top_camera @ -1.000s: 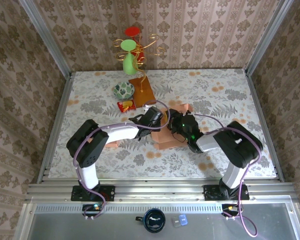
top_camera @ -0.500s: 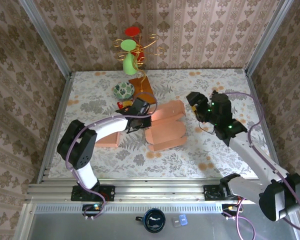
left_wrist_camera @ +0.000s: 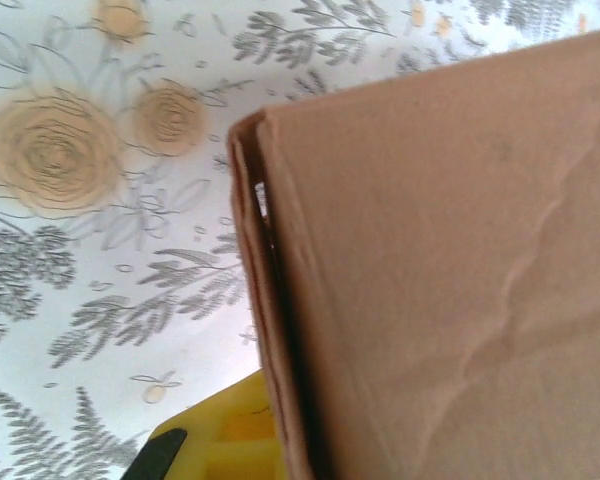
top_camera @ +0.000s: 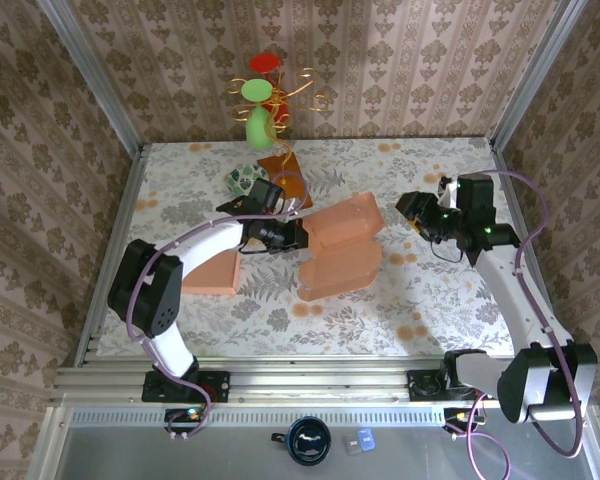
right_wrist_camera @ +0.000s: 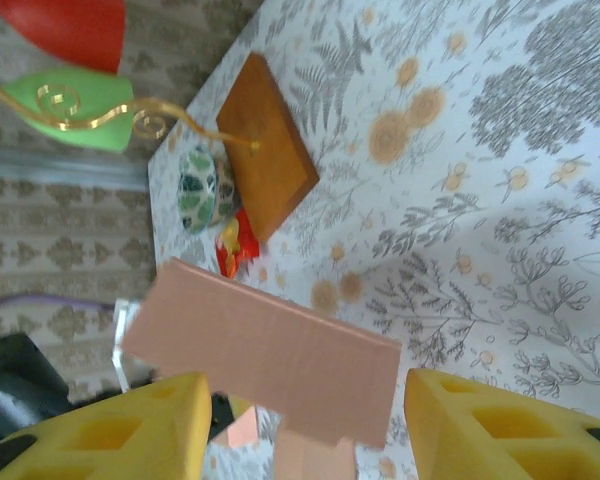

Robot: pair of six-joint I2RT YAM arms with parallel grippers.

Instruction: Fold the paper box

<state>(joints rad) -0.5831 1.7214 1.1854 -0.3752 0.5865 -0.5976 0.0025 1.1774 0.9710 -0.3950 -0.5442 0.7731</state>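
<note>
The paper box (top_camera: 342, 245) is a salmon cardboard piece, partly folded and tilted up off the table's middle. My left gripper (top_camera: 290, 237) is shut on the box's left edge. In the left wrist view the cardboard wall (left_wrist_camera: 440, 260) looms close, with one yellow finger (left_wrist_camera: 215, 445) beside its edge; the other finger is hidden behind it. My right gripper (top_camera: 418, 215) hangs open to the right of the box, apart from it. In the right wrist view its gripper (right_wrist_camera: 305, 400) faces a box flap (right_wrist_camera: 265, 350) some way off.
A flat salmon sheet (top_camera: 212, 270) lies under the left arm. A wooden base (top_camera: 285, 180) with a wire stand, green vase (top_camera: 259, 128) and patterned bowl (top_camera: 242, 180) stand at the back. A red-yellow packet (right_wrist_camera: 235, 245) lies by the bowl. Walls enclose the table.
My right gripper left the box and swung away to the right and back. My left gripper lifted and tilted the box, which shifted slightly right.
</note>
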